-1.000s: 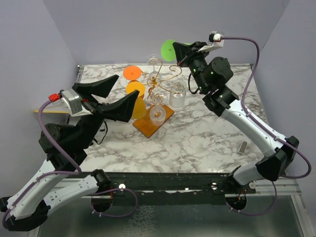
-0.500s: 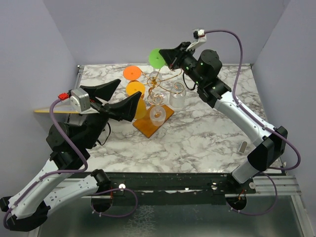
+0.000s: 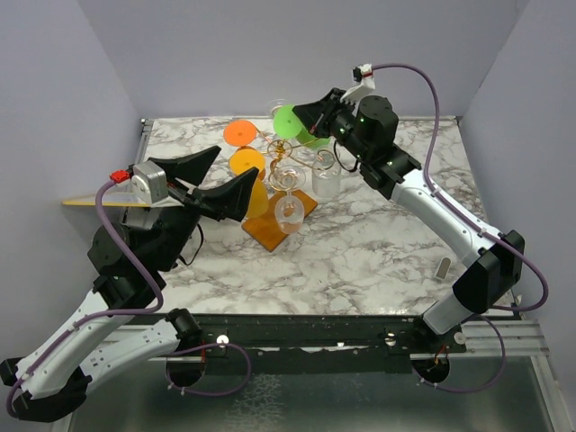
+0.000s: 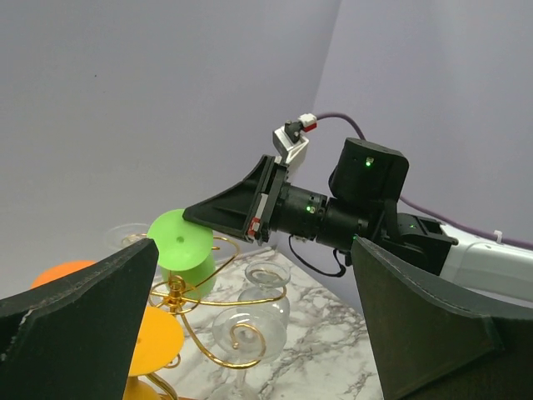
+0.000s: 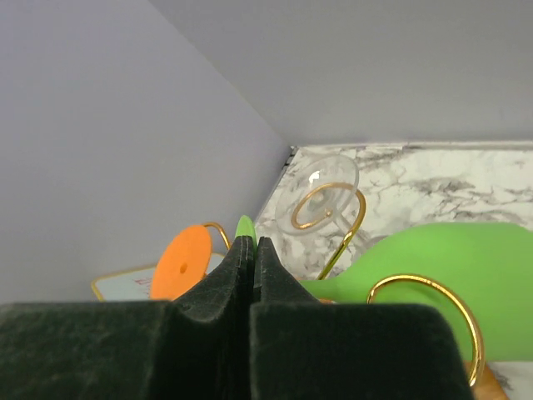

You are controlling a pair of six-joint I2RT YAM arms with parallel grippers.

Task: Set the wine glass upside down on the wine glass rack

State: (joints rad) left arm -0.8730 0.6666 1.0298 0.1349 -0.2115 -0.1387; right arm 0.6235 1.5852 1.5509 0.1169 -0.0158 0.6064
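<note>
Now, in the top view, the right gripper [image 3: 304,113] has dropped and swung left over the last second. It has carried the bright green wine glass [image 3: 288,121] from above the back of the marble table [image 3: 378,252] down to the top of the thin gold wire rack [image 3: 286,176] on its orange-brown wooden base [image 3: 265,232]. The glass is already inverted, its round foot uppermost and pinched in that gripper. The left gripper [image 3: 236,162] has barely shifted. It hovers wide open and empty just left of the rack, near the orange glasses [image 3: 239,132] hung there.

From the left wrist, the green foot sits at the right gripper's tip, level with the upper gold scrolls.

From the right wrist, the fingers [image 5: 237,275] are pressed almost together on the thin edge of the foot, and a gold scroll loop [image 5: 423,293] crosses the green bowl. The stem is probably entering that arm's slot, but I cannot tell whether it is seated, so letting go looks premature.
</note>
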